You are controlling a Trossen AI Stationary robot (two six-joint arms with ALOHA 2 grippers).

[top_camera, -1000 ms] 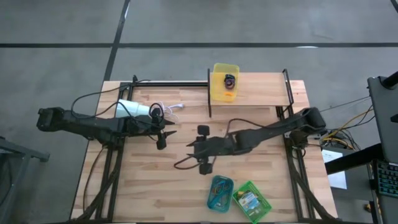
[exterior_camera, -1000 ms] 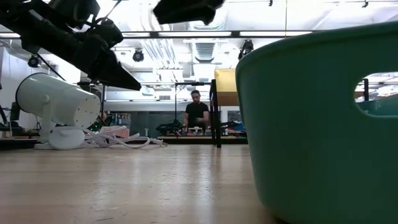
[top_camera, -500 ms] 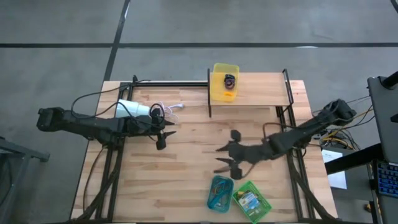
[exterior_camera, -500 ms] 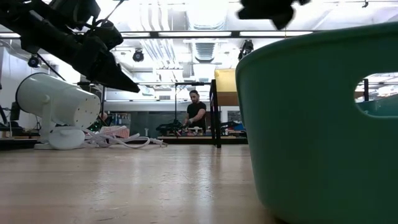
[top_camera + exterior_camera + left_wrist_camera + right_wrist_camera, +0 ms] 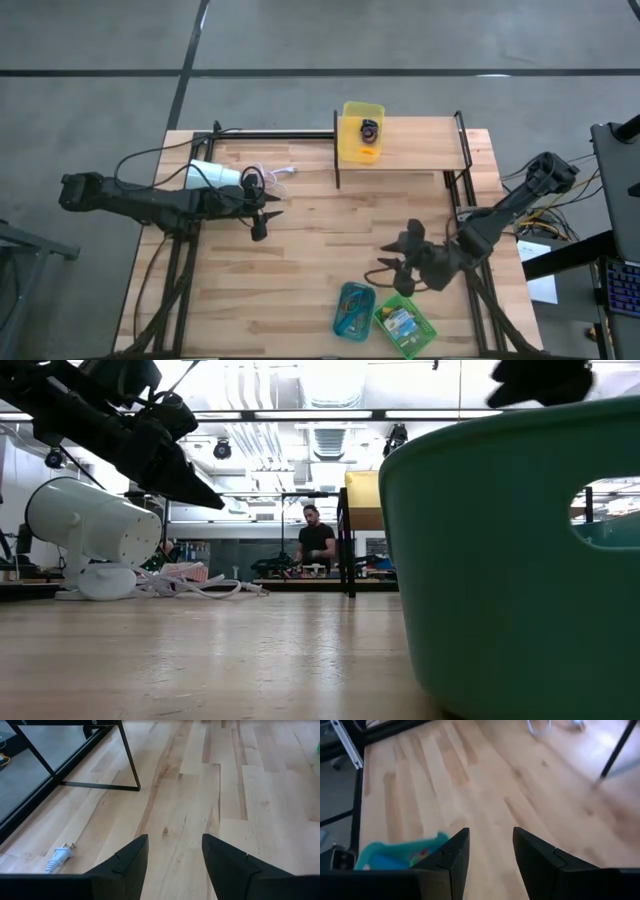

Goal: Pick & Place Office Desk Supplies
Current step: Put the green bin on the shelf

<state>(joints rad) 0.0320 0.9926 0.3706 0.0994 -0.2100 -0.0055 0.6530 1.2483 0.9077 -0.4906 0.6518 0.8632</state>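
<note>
In the high view the teal tray (image 5: 352, 309) holds small coloured pieces, and the green tray (image 5: 415, 335) beside it holds a crayon box (image 5: 401, 321). Both stand near the table's near edge. A yellow tray (image 5: 352, 112) sits on the raised shelf with dark and orange loops (image 5: 370, 130) inside. My right gripper (image 5: 390, 262) hovers open just to the far side of the teal and green trays; its wrist view (image 5: 490, 837) shows the teal tray (image 5: 402, 855) ahead. My left gripper (image 5: 262, 222) waits open by the lamp, over bare wood (image 5: 174, 842).
A white cylindrical lamp (image 5: 214, 175) lies at the table's left far part, its cord and plug (image 5: 59, 855) on the wood. The shelf's black frame (image 5: 337, 160) stands at the far right. In the low view the teal tray (image 5: 520, 560) fills the foreground; a person stands far behind the table.
My right gripper has swung from the table's middle toward the right and near edge, ending just beside the teal and green trays, still open. The left arm has kept still and nothing on the table has moved.
</note>
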